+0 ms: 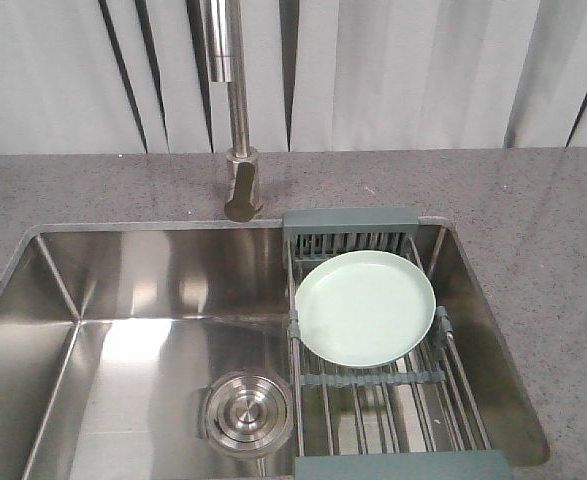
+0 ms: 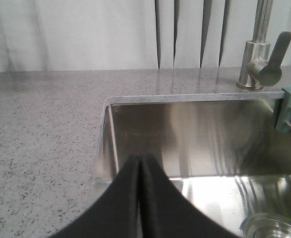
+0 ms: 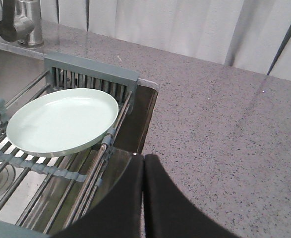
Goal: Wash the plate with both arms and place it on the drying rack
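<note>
Grey speckled countertop [image 1: 553, 230] surrounds the steel sink [image 1: 153, 290], and right of centre the mint plate [image 1: 365, 307] lies flat on the drying rack [image 1: 373, 390], apparently finished, my left gripper [image 2: 141, 163] and right gripper [image 3: 144, 166] pinched closed, empty.

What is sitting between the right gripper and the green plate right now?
Nothing visible. The right gripper, shut, hovers over the sink's edge, and only the drying rack's bare rods lie between it and the plate, which rests on the rack.
</note>
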Available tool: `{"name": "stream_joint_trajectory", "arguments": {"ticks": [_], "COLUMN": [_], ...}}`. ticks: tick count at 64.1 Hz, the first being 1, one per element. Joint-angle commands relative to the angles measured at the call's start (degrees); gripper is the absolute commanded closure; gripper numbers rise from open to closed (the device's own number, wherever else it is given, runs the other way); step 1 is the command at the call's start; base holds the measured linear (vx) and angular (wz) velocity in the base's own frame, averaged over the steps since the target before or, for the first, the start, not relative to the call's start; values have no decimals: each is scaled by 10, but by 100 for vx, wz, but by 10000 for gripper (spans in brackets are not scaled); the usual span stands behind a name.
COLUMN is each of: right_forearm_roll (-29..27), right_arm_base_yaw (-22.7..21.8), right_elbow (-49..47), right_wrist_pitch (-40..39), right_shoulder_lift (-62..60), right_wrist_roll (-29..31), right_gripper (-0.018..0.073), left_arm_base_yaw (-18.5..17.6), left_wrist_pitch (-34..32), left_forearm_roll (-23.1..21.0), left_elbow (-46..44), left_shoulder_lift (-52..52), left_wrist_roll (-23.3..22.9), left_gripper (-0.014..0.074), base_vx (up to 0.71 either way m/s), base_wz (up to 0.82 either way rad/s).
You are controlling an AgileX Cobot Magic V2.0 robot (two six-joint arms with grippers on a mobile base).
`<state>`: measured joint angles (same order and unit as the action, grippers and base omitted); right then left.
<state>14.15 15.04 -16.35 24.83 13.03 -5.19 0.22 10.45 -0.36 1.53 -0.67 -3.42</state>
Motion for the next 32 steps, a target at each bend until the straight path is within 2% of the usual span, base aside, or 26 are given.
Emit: {"name": "stream_joint_trajectory", "arguments": {"ticks": [1, 32], "right_forearm_roll": [8, 8], "right_arm_base_yaw": [-1, -1], "right_elbow": [-15, -15], "right_wrist_pitch": [-43, -43], "right_shoulder_lift": [5, 5], "right_wrist_roll": [2, 2], "right_gripper": [568, 568], "left_arm_base_yaw": [-2, -2], "left_wrist_pitch": [-38, -42], "left_forearm_roll": [-5, -5], "left_elbow": [10, 9], "left_shoulder_lift": [-9, -9], "left_wrist_roll": [1, 1], "left_gripper": [602, 602], "base_vx": [0, 0], "base_wz": [0, 0]}}
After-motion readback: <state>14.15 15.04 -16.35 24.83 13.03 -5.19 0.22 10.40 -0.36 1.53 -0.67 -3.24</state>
